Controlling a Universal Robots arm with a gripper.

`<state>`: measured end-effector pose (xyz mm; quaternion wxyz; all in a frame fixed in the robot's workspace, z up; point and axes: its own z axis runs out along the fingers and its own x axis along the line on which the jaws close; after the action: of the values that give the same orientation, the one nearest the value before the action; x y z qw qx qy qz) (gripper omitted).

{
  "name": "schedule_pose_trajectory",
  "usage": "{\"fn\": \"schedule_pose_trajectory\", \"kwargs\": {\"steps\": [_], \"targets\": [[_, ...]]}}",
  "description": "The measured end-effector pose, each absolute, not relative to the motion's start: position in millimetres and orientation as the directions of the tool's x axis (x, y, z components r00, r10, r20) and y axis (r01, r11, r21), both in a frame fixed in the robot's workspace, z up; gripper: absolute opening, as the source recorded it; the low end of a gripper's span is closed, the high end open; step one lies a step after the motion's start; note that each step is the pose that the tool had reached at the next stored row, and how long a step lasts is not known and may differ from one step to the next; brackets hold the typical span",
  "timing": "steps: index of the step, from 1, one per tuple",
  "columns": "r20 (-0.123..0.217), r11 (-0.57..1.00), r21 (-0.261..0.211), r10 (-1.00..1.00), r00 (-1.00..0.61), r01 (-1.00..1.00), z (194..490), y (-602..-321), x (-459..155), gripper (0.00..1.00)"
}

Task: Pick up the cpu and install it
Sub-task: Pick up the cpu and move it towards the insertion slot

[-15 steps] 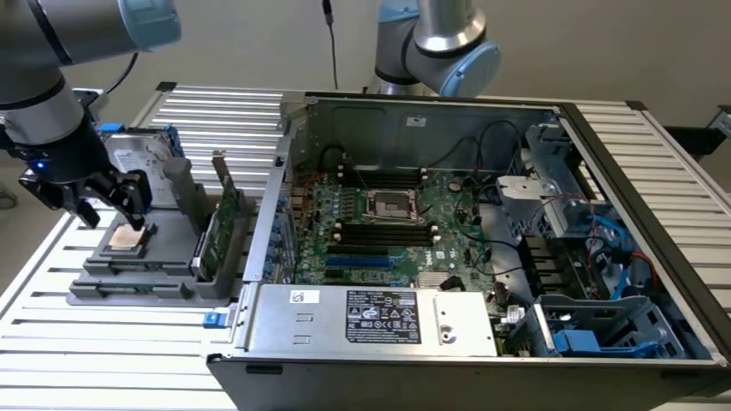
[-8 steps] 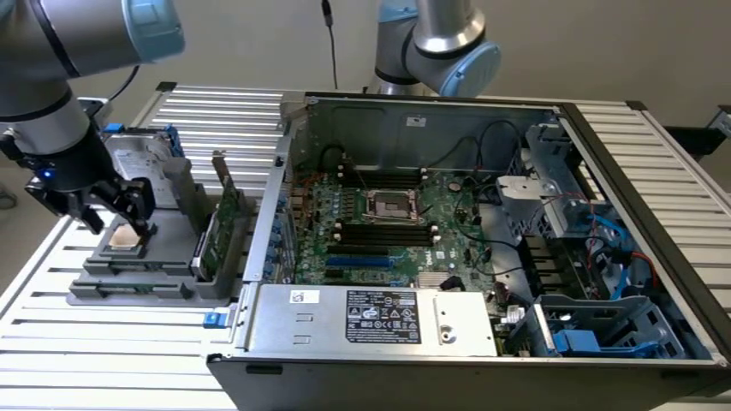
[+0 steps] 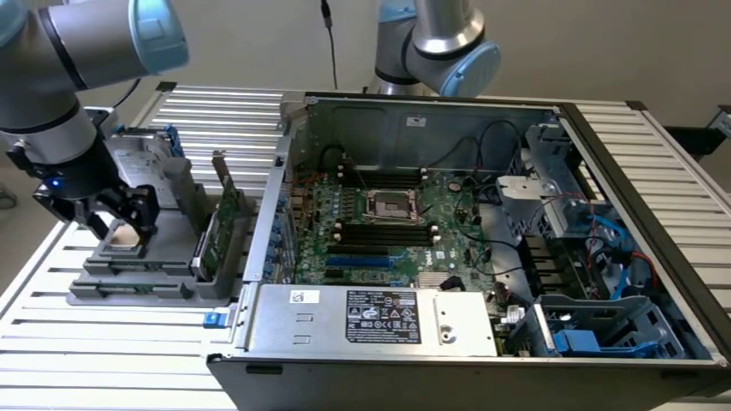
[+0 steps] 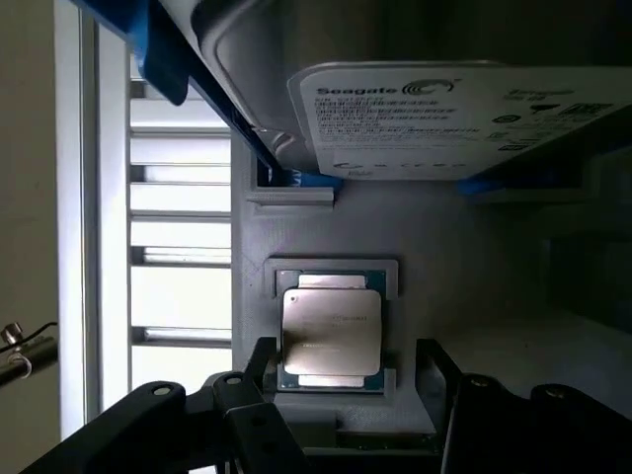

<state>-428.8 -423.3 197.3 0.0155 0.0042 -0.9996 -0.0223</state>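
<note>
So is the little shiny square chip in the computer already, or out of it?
Out. The small silvery square chip lies flat in its grey plastic holder, beside the open metal computer case, not inside it.

Open computer case on a slatted table, beside it a grey holder with a white-labelled hard drive

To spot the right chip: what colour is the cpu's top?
The cpu has a pale silvery metal top, clearest in the wrist view.
</note>
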Motion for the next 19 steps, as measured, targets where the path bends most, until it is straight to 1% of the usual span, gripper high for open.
{"fn": "schedule_pose_trajectory", "kwargs": {"steps": [9,19], "targets": [[0.036,0.999,0.046,-0.009,-0.999,-0.007,192.2,-420.3,-428.8,0.67],[0.054,0.999,0.046,-0.003,-0.999,-0.001,188.9,-418.1,-428.9,0.67]]}}
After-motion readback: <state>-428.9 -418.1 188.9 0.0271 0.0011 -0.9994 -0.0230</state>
